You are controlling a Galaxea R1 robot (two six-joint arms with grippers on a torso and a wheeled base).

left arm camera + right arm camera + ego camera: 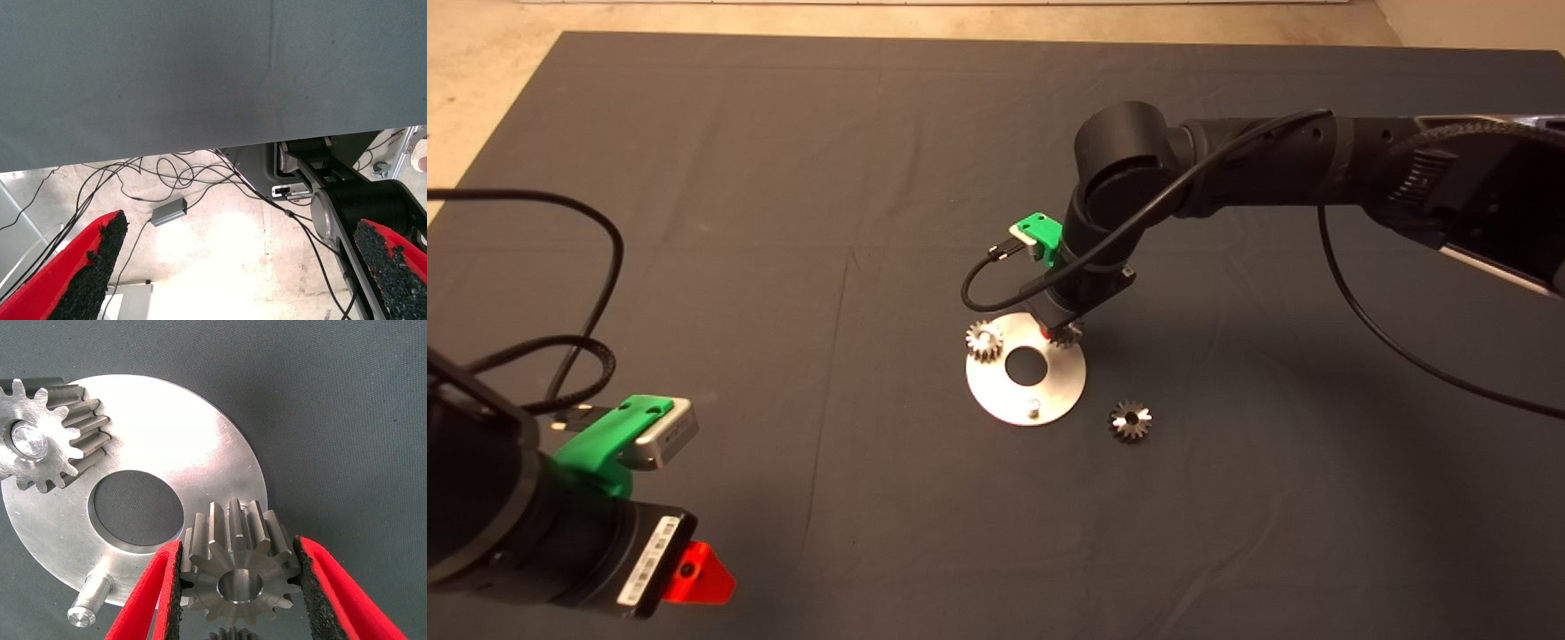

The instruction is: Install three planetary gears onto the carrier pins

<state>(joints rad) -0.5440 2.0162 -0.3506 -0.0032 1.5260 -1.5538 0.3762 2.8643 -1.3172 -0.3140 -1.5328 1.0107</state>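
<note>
Head view: the right pincer (1060, 333) is down at the far-right edge of the silver disc (996, 391), on the dark mat (783, 267) covering the counter, with a gear (1065, 335) at its tips. One gear (984, 340) already sits on the disc's left pin; one bare pin (1032, 410) stands at the near edge; a third gear (1130, 420) lies loose on the mat just right of the disc. The left pincer (703, 573) waits at the lower left, well apart from the work. Left wrist view: the left pincer (240, 267) is spread wide and empty, with floor and cables beyond the mat edge. Right wrist view: the right pincer (240, 587) is clenched on the gear (239, 570), pads touching its teeth on both sides, fingers opened only as wide as the gear. The seated gear (43, 443) and the bare pin (89, 603) are visible; the pin under the held gear is hidden. Risks, as judgement: if hole and pin are off-centre, the gear may jam or tilt on the pin top; pushing sideways could slide the disc, since nothing holds it; release before seating could drop the gear onto the disc.
</note>
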